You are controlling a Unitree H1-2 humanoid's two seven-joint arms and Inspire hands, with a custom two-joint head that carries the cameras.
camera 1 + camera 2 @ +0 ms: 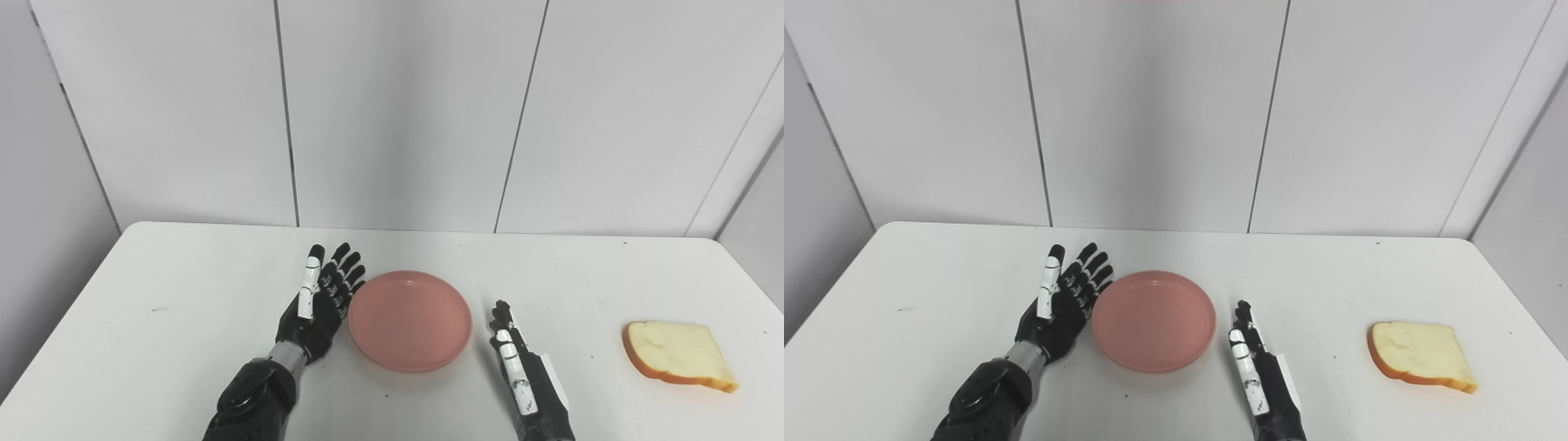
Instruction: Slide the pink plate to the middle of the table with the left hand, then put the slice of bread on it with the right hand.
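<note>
We see the round, shallow pink plate (410,321) sitting empty mid-surface (184,318). Our left hand (320,300), fingers spread and holding nothing, touches its left rim. Our right hand (520,367) is held on edge, empty. The crusted bread slice (677,355) lies far right.

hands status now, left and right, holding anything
left hand: open, holds nothing, fingers by the pink plate rim
right hand: open, holds nothing
</note>
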